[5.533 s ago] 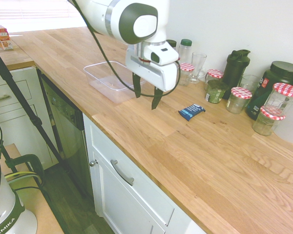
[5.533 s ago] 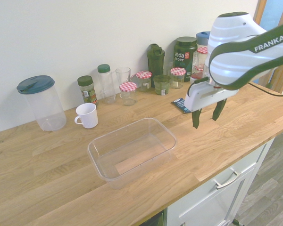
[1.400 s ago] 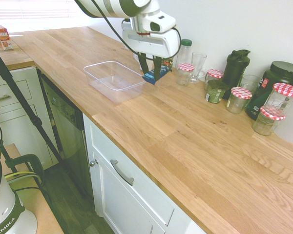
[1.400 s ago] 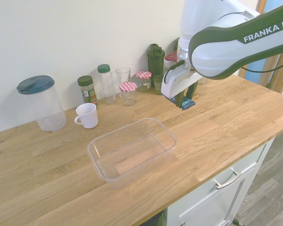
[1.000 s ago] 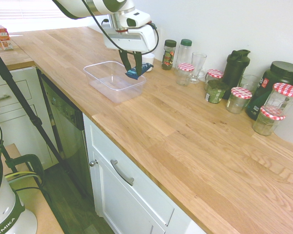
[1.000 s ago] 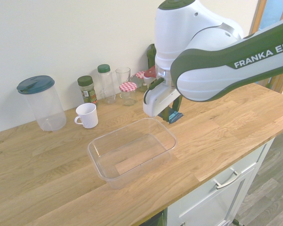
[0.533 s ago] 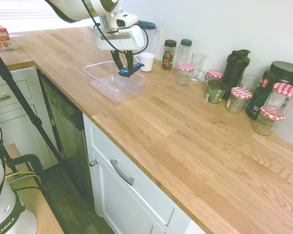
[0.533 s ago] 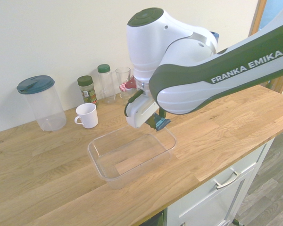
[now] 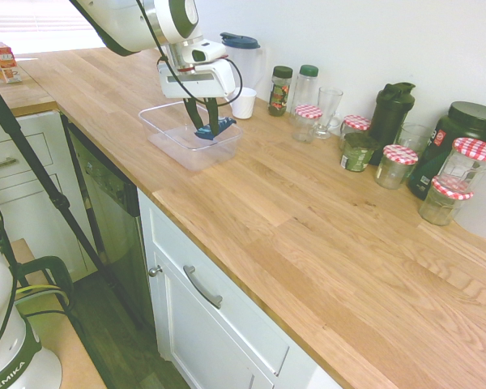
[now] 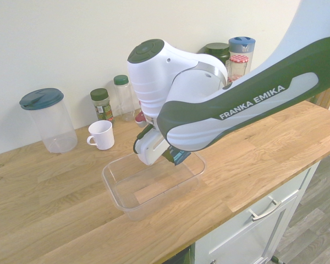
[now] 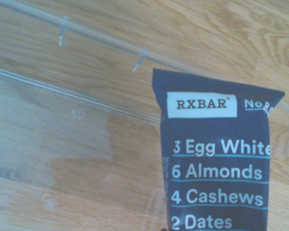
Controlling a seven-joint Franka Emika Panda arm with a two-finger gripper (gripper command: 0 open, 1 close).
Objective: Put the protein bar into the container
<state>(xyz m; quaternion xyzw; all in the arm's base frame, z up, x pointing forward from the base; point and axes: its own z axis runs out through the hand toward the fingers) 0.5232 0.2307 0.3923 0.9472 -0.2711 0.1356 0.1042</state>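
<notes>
- Gripper (image 9: 208, 127) pinching protein bar (image 9: 212, 128), upper left of frame.
- Hanging inside container (image 9: 168, 138) on tabletop (image 9: 308, 219).
- White mug (image 10: 102, 135) behind.

A small flat protein bar (image 9: 213, 127) in a dark blue wrapper hangs in the air, pinched between two dark gripper fingers, just inside the opening of the container (image 9: 166, 134). It is tilted, one end lower than the other. Up close, the wrapper (image 11: 216, 159) carries white print reading "RXBAR", "3 Egg White", "6 Almonds", "4 Cashews" and "2 Dates". The container (image 10: 126, 190) is a clear, shallow rectangular plastic tub with rounded corners, standing upright and open on a wooden countertop. Nothing lies on its floor. The bar (image 10: 177, 157) sits over the tub's end.
</notes>
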